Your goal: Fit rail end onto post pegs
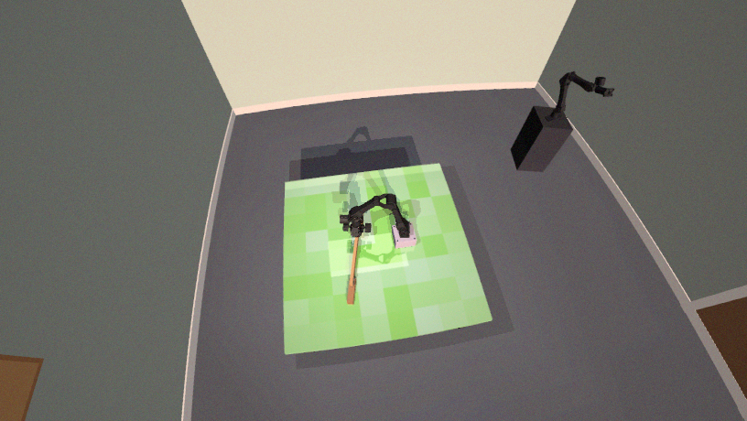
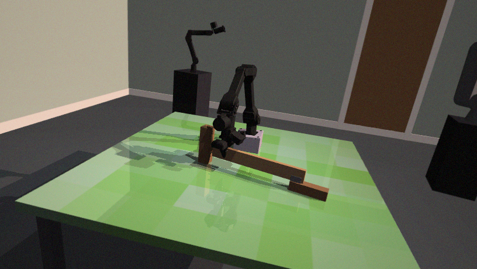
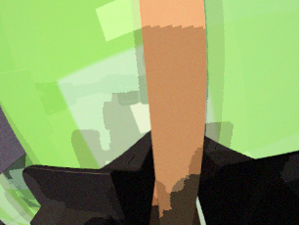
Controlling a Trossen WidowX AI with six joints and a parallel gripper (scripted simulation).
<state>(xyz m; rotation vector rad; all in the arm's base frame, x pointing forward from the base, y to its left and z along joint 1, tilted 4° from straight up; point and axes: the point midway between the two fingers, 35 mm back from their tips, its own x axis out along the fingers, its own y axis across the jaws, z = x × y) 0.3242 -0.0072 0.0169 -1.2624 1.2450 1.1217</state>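
Observation:
The wooden rail (image 1: 353, 261) (image 2: 267, 164) (image 3: 176, 88) is held off the table at its near end and looks roughly level. Its far end sits at the dark bracket (image 2: 296, 179) on the low footboard block (image 1: 350, 294) (image 2: 310, 191). My gripper (image 2: 223, 153) (image 3: 169, 133) is shut on the rail close to its near end. The upright post (image 2: 206, 145) stands right beside that end in the exterior view. The pegs and holes are hidden, and I cannot tell whether the rail's end touches the post. The gripper hides the post in the top view.
My arm's pale pink base (image 1: 405, 239) (image 2: 252, 144) stands on the green table (image 1: 444, 293) (image 2: 150, 213), to one side of the rail. A second arm on a dark pedestal (image 1: 544, 138) (image 2: 192, 92) stands on the floor away from the table.

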